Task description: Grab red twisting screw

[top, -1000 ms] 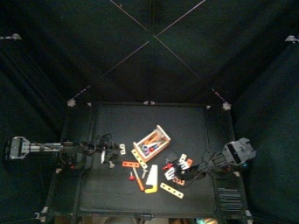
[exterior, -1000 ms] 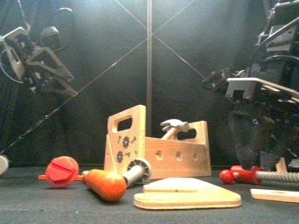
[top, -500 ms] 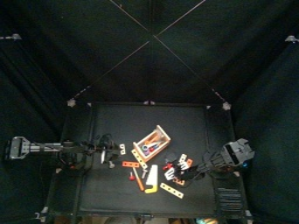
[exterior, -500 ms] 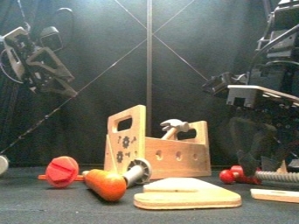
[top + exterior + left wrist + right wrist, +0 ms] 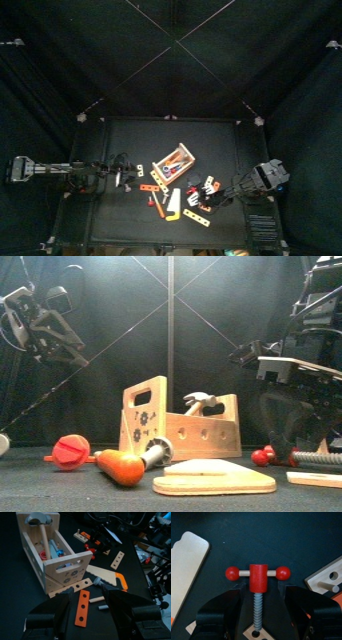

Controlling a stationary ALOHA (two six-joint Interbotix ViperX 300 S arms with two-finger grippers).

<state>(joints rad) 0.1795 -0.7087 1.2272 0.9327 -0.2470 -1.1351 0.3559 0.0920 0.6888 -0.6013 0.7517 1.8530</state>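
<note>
Now R pincer [image 5: 260,607] (jaws apart) astride red twisting screw [image 5: 258,578].

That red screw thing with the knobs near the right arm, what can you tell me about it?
The red twisting screw looks like a toy: a red block head crossed by a pale bar tipped with two red balls, and a grey threaded shaft. It lies flat on the black table, between the open jaws of the right end effector, which do not visibly clamp it. In the front view its red head shows low at the right.

Two black arms, left arm [image 5: 43,321] with looping cables, right arm [image 5: 305,351] blocky, broad matte-black fingers [image 5: 221,614]
</note>
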